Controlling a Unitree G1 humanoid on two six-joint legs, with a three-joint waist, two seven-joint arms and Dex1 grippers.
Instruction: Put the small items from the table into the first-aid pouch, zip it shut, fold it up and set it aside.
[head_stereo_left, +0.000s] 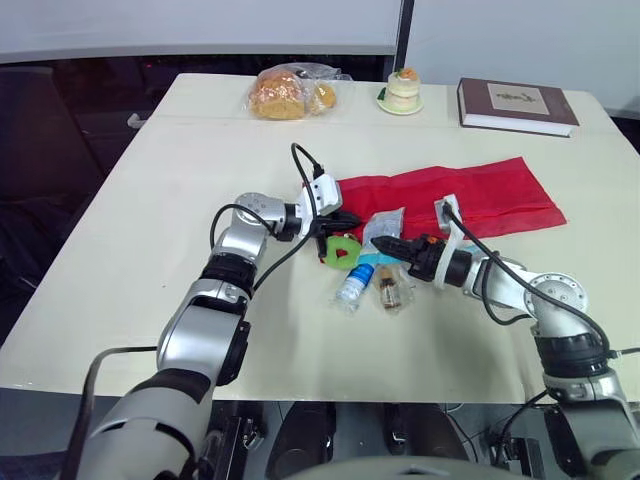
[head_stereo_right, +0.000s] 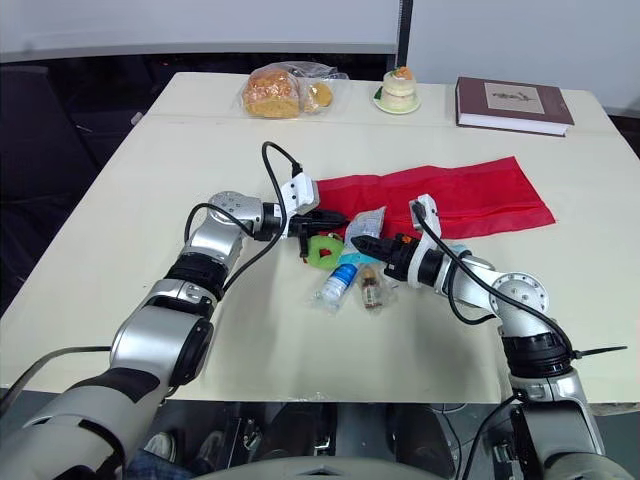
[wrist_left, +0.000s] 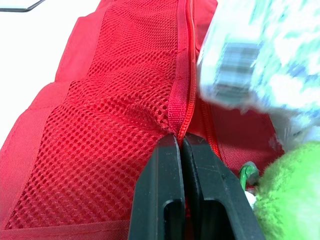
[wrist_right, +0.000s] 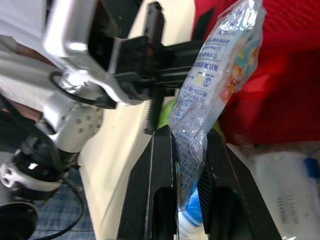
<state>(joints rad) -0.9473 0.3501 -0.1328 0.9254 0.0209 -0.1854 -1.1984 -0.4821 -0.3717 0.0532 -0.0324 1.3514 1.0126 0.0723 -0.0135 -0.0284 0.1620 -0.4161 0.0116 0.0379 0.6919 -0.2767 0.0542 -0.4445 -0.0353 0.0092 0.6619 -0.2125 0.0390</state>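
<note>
The left gripper (wrist_left: 181, 142), jaws together, pinches the limp mesh first-aid pouch (head_stereo_left: 480, 195) at its zip (wrist_left: 186, 90); the right gripper (wrist_right: 189, 137), jaws clamped, holds a light, crinkly, likely slippery packet (wrist_right: 215, 65) by its lower end.

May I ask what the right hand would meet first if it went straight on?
Probably the left hand, close ahead at the red pouch; the packet in the right hand would touch first, though depth is unclear.
</note>
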